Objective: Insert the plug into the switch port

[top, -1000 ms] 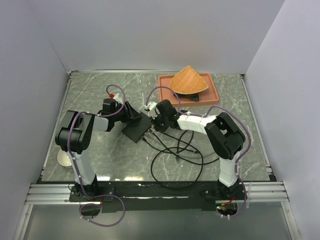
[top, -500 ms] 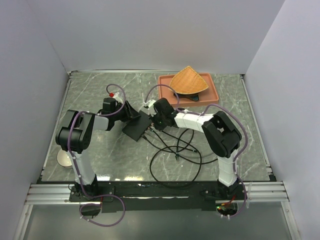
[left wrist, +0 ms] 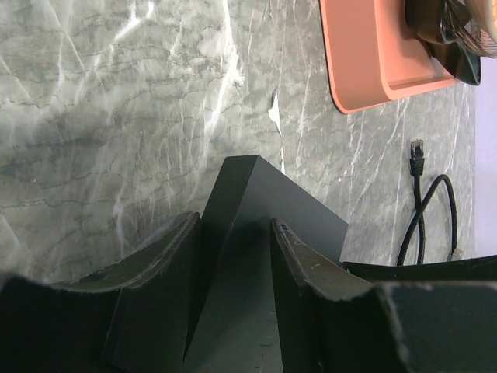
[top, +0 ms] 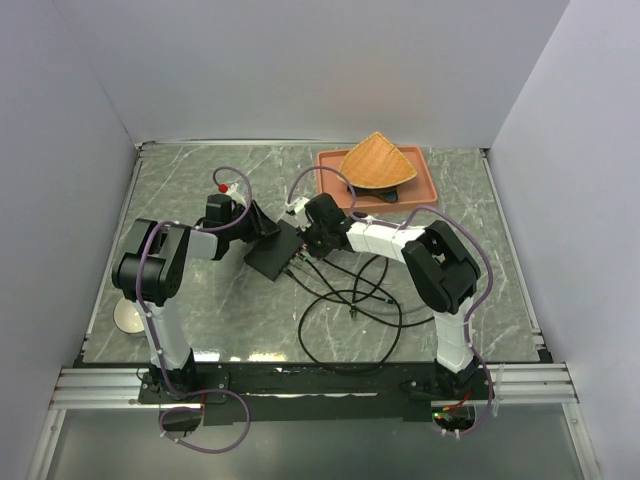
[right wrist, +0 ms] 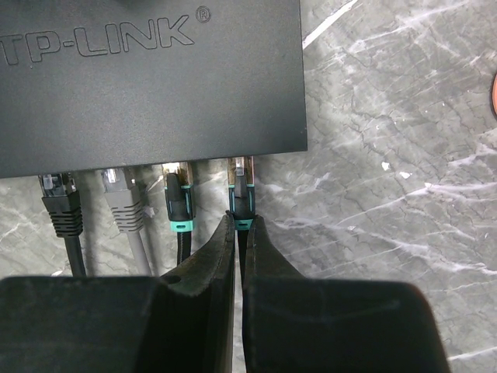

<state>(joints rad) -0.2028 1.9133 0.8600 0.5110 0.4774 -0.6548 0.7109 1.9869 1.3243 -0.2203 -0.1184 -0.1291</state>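
At the left of the overhead view, the left gripper (top: 262, 228) is part open across one end of a flat matte-black rectangular switch box (top: 275, 252), which lies on the grey marbled table (top: 200, 180) between the two arms. In the left wrist view its fingers (left wrist: 167, 268) are on either side of the box's corner, so the box is judged to be not yet held steady. Just right of the box, the right gripper (top: 305, 240) is closed on a black network plug with a teal band (right wrist: 241, 186), pinched at its boot between the two fingertips. The switch port (right wrist: 241, 165) sits on the box's long edge facing the right arm, directly ahead of those fingertips. It is the rightmost of four in a row, beside three cables already plugged in (right wrist: 116, 202). The plug's long axis is lined up square to that edge, and its tip is at the port's mouth. Whether it is fully seated cannot be told. The right arm is the nearer one, so a straight push along the plug's axis is judged to be what the coming move needs. Further right, loose loops of black cable (top: 350, 310) trail across the table, and a terracotta-coloured rectangular tray (top: 430, 190) stands well apart at the back.
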